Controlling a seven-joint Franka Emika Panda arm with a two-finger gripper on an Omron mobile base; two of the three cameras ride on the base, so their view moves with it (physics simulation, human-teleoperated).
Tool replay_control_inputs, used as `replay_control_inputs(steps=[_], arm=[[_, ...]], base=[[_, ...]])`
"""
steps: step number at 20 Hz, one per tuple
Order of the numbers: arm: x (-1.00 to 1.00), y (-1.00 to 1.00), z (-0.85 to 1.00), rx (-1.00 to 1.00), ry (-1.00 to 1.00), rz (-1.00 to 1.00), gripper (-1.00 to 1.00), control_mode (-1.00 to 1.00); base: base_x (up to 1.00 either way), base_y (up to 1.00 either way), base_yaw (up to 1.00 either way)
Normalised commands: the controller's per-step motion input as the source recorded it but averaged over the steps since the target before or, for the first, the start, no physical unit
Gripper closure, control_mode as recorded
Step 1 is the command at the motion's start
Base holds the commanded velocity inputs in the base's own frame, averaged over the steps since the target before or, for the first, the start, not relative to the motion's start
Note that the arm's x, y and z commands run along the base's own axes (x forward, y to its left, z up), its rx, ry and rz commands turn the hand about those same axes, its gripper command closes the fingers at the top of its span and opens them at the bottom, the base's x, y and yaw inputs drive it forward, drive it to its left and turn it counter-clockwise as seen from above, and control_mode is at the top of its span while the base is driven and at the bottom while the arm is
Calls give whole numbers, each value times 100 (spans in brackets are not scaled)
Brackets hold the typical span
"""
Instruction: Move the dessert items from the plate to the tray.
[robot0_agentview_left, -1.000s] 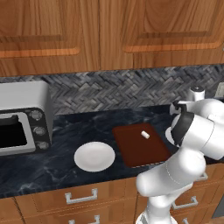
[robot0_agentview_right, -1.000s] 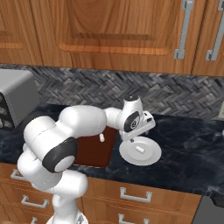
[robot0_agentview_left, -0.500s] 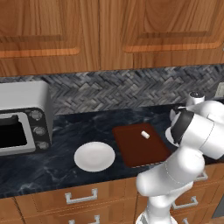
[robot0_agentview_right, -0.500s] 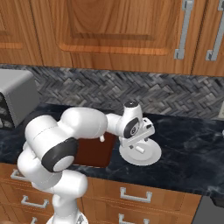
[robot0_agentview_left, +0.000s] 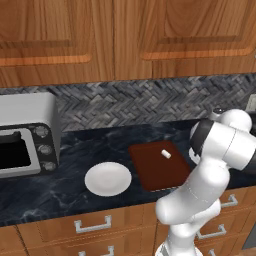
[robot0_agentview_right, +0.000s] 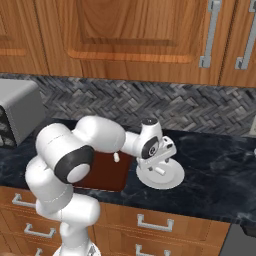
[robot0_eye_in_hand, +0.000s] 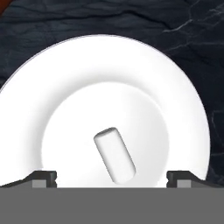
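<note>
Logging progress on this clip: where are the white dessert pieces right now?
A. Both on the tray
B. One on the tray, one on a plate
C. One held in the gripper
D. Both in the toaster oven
B: one piece lies on the tray, another lies on a plate under the open gripper.

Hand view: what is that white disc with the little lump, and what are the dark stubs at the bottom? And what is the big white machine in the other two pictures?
The machine is a robot arm standing at a kitchen counter. Two pictures come from cameras behind it, one on its left and one on its right. The third comes from a camera on its hand, looking down along its pincer. The dark stubs are the pincer's fingertips, spread open and holding nothing. The disc is a white plate with a small marshmallow-like piece lying on it. Next to it is a reddish-brown tray carrying another white piece. Further along are an empty second plate and a toaster oven.
</note>
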Motion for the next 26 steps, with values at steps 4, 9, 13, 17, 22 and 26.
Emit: replay_control_inputs(steps=[4, 9, 13, 17, 22, 26], arm=[[0, -5, -22, 0, 0, 0, -100, -100], [1, -12, -37, 0, 1, 0, -100, -100], [20, -17, -31, 0, 3, 0, -100, -100], [26, -3, 0, 0, 3, 0, -100, -100], [5, -1, -30, 5, 9, 0, -100, -100], [0, 0, -40, 8, 2, 0, 100, -100]], base=[[0, 0, 0], [0, 0, 0], [0, 0, 0], [0, 0, 0], [0, 0, 0], [0, 0, 0]])
